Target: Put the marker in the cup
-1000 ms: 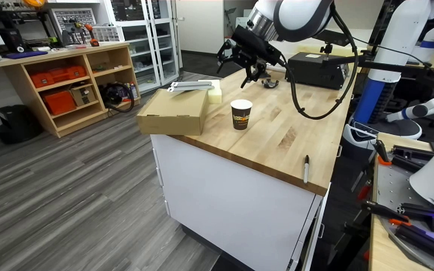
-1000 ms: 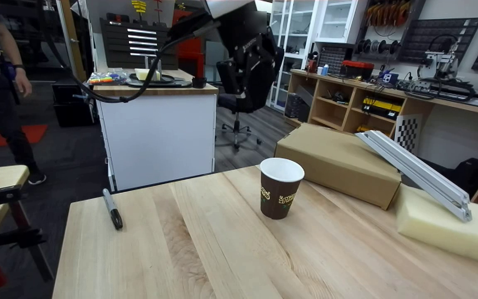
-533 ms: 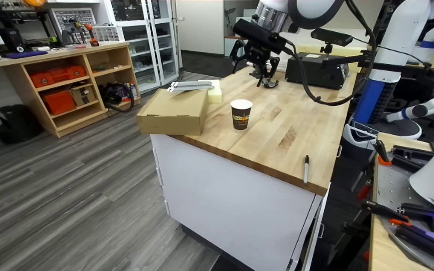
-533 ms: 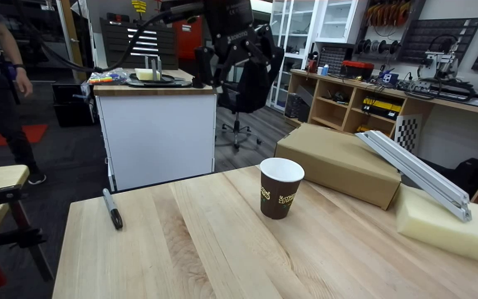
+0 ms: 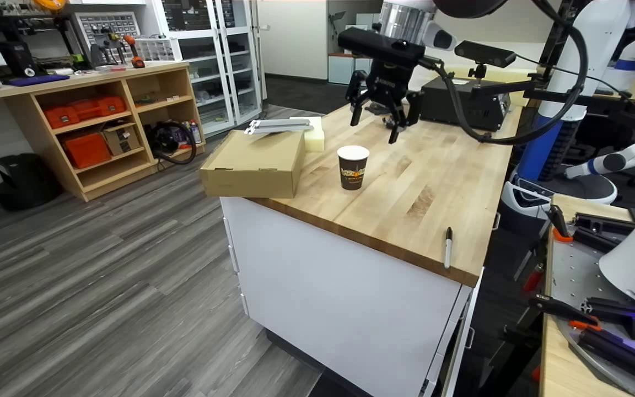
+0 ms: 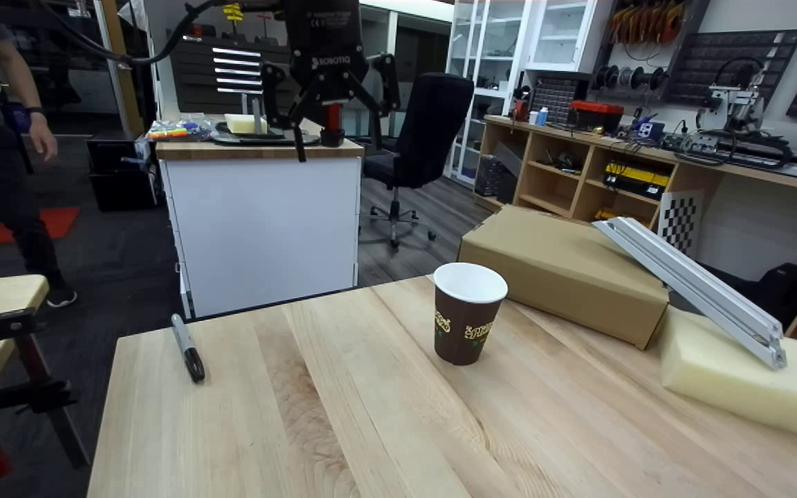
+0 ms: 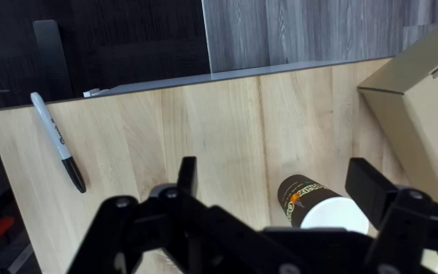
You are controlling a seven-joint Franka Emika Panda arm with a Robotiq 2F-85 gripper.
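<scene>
The marker (image 7: 56, 137), grey with a black cap, lies on the wooden tabletop by its corner, one end at the edge. In both exterior views it rests well away from the cup (image 6: 462, 332). This cup is dark brown with a white inside and stands upright on the wood, nearer the cardboard box. High over the table, my gripper (image 5: 374, 131) points downward, fingers wide apart and nothing between them. From the wrist view, the cup (image 7: 302, 198) appears below the jaws, toward the right finger, and the palm covers part of its rim. The marker is left of the jaws there.
A cardboard box (image 5: 257, 165) sits beside the cup, overhanging the table edge. Metal bars (image 6: 696, 290) lean across it and a yellow foam block (image 6: 751, 377). A black device (image 5: 458, 105) stands at the table's far end. A cable loops from the arm.
My gripper has moved right and slightly down in an exterior view, leftward in another, and turned to point more straight down. It stays open. Marker and cup have not moved.
</scene>
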